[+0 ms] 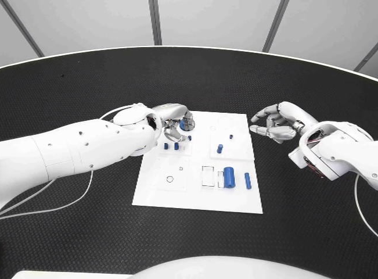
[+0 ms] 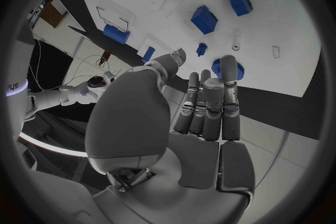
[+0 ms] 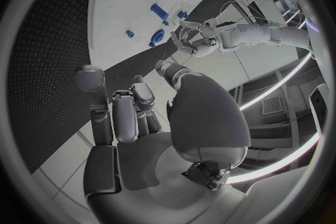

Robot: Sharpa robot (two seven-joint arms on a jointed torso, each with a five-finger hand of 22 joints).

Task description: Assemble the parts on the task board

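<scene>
Head view: the left hand (image 1: 171, 121) sits over the far left corner of the task board (image 1: 189, 192), its fingers (image 2: 228, 75) hovering over a round blue part (image 1: 183, 124). Just below those fingers two small blue blocks (image 1: 171, 147) stand on the board; a blue cylinder (image 1: 229, 176) and a thin blue pin (image 1: 247, 180) lie farther off. The right hand (image 1: 277, 125) hovers over the black bench (image 1: 71, 81) beside the board, fingers loosely curled, holding nothing.
</scene>
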